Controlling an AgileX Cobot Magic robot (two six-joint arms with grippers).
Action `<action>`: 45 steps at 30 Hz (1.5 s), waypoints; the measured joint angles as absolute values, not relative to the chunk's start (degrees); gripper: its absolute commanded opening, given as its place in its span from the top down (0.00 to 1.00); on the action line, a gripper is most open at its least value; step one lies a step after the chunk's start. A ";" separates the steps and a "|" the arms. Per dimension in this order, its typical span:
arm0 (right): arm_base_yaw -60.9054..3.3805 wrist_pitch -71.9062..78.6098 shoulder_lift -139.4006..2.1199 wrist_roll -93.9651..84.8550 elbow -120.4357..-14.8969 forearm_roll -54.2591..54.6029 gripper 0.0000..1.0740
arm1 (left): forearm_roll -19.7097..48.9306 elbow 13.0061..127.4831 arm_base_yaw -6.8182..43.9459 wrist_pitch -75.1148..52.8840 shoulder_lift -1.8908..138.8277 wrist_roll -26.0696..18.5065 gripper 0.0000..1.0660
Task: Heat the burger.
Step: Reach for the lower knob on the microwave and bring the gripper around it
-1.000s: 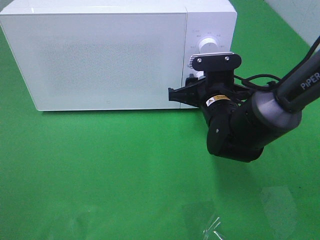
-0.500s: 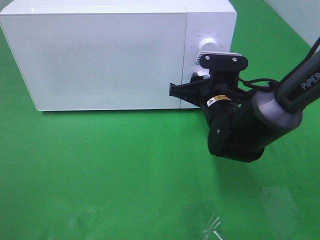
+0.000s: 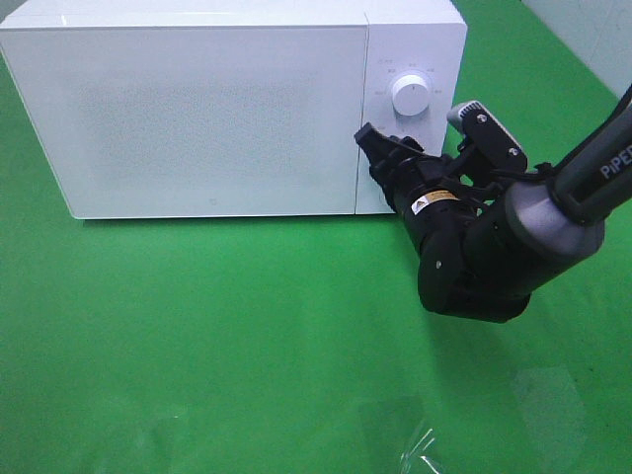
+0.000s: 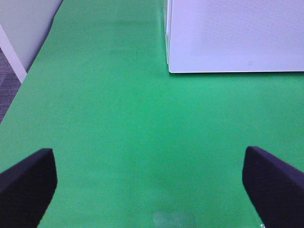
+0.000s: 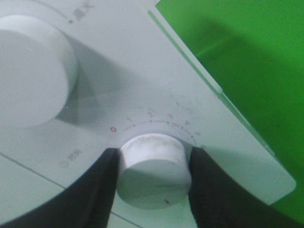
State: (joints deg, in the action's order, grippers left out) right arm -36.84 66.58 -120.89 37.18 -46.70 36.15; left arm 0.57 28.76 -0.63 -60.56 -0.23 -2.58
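The left gripper [image 4: 152,183] hangs with jaws wide apart, nothing between them; ahead of it the microwave [image 3: 207,118] stands shut; the burger is out of sight, probably inside; the right gripper [image 5: 154,185] is clamped on the timer knob [image 5: 151,164]; loading looks done, timing under way.

**White microwave on a green worktop**

A white microwave [image 3: 212,118] stands on the green worktop [image 3: 197,346] with its door shut. Its control panel faces the right pincer [image 3: 380,158]. The lower knob [image 5: 152,178] sits between that pincer's two fingers, touched on both sides. A numbered scale starting at a red 0 arcs over it. The upper knob [image 3: 410,95] is just above the pincer, apart from it. A scrap of clear film [image 3: 420,454] lies well apart, on the side away from the microwave. Ahead of the left pincer [image 4: 152,190] the worktop runs to the microwave's lower corner.
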 measured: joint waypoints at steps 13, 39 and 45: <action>-36.55 67.90 -121.24 72.54 -46.24 34.03 1.00 | 0.57 28.76 -0.63 -60.56 -0.23 -2.58 0.07; -36.55 68.12 -121.30 85.94 -46.24 34.21 0.99 | 0.57 28.76 -0.63 -60.56 -0.23 -2.58 0.07; -36.55 68.12 -121.30 85.94 -46.24 34.66 0.80 | 0.57 28.76 -0.63 -60.56 -0.23 -2.58 0.07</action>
State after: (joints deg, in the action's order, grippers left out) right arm -36.55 68.12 -121.30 85.94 -46.24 34.66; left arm 0.57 28.76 -0.63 -60.56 -0.23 -2.58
